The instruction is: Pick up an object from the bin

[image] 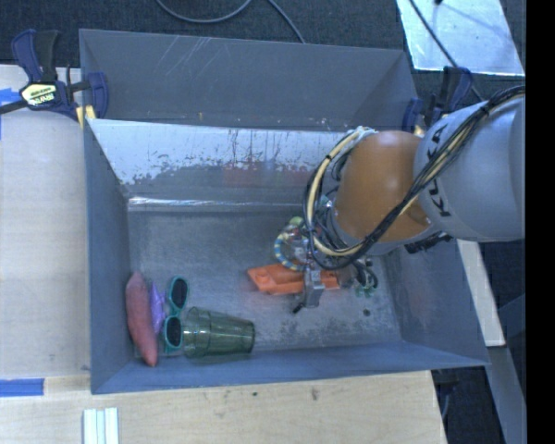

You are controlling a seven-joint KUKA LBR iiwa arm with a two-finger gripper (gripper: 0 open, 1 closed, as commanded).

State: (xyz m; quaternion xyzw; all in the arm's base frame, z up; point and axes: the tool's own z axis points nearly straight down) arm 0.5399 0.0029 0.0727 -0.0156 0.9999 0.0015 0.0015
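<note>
Closest to the lens sits my orange wrist cover (379,188), wrapped in cables, reaching in over the right half of the grey bin (259,91). Below it my pincer (305,294) hangs low at the bin's floor, right at the right end of a flat orange thing (273,278) that lies near the middle. Whether the pincer is clenched or released I cannot tell. Well apart, in the front-left corner, lie a dark green cup (217,333) on its side, teal sunglasses (174,308) and a long pink thing (141,320).
</note>
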